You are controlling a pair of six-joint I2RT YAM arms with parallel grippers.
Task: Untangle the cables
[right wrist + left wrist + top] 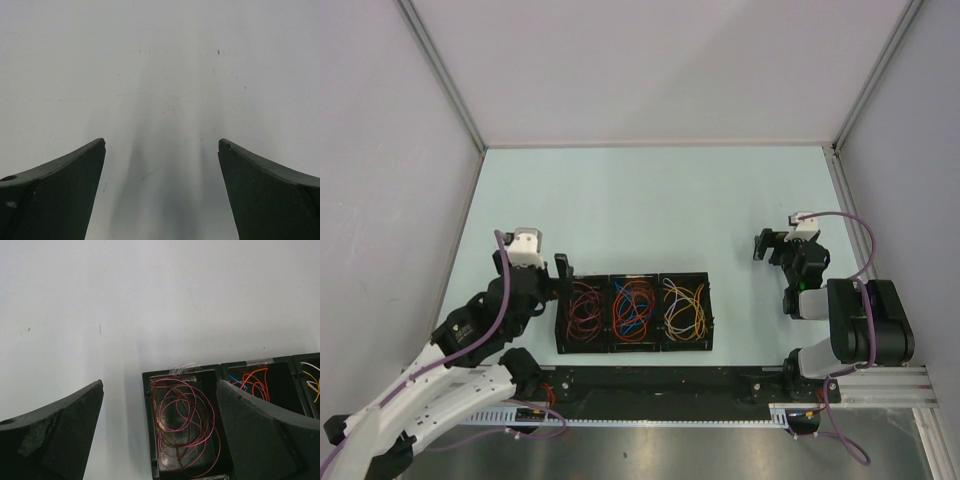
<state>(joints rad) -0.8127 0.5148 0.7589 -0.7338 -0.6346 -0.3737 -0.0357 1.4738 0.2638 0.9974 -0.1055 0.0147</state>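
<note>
On the desk (650, 190), a black tray (632, 276) with three compartments lay between the two arms. The cables (633, 310) sat inside it in loose loops: pink and red on the left, orange, red and blue in the middle, yellow, white and orange on the right. The left tool (160, 384) hung wide open, holding nothing, over the tray's left end. The right tool (160, 145) gaped just as wide over the desk, well apart from the tray.

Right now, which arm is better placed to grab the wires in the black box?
Left. The left pincer, open, sits right at the box, with the pink-red wires in its camera view. The right pincer, also open, hangs over the table, apart from the box.
</note>
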